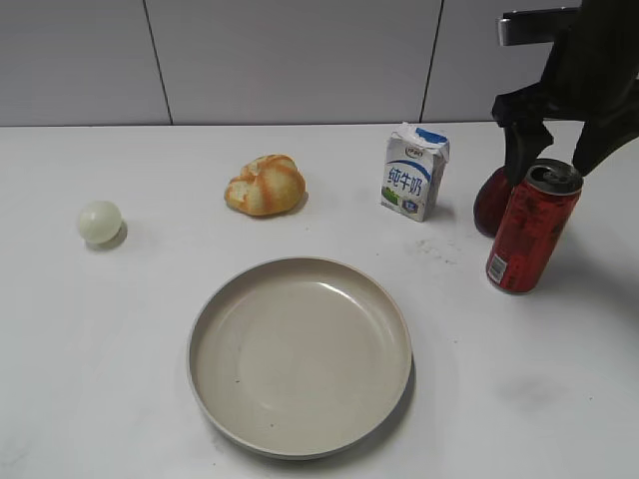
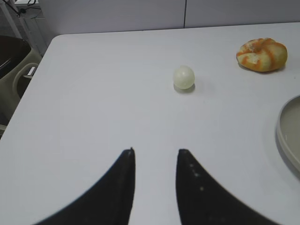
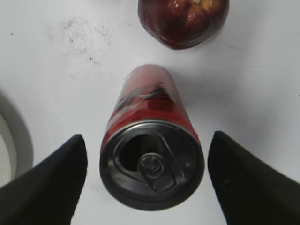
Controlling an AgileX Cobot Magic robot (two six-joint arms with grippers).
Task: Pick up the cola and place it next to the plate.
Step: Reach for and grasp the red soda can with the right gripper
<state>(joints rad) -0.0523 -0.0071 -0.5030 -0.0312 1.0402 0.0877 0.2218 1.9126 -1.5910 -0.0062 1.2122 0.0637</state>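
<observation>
1. The cola (image 1: 531, 229) stands upright at the right side of the exterior frame, on the white table (image 1: 100, 329). It's a slim red can with a silver top and a small white label patch near the base.
2. The right gripper (image 1: 549, 150) hangs right above the can in the upper right corner of that frame, with its black fingers pointing down to either side of the can's top.
3. In the right wrist view the cola (image 3: 152, 154) sits bottom center, seen from above with the pull tab and mouth hole clearly visible. The right gripper (image 3: 147, 183) is spread wide, one finger in each bottom corner with white table showing between each finger and the can, so nothing's touching it.
4. A dark red apple-like fruit (image 3: 183, 21) sits at the top of that view, just past the can. From the exterior camera the fruit (image 1: 492, 203) peeks out behind the can's left side.
5. The plate (image 1: 300, 354), big and beige, takes up the lower middle of the exterior frame, well apart from the can.
6. The milk carton (image 1: 413, 172) stands above and right of the plate, the bread roll (image 1: 265, 186) is upper center-left, and a pale ball (image 1: 100, 222) is far left.
7. The left gripper (image 2: 155, 154) shows at the bottom of its own view, with fingers fairly narrow but apart, holding nothing over bare table. The ball (image 2: 183, 77) is up ahead of it, the roll (image 2: 261, 54) is upper right, and the plate rim (image 2: 285, 136) is at the right edge.
</observation>
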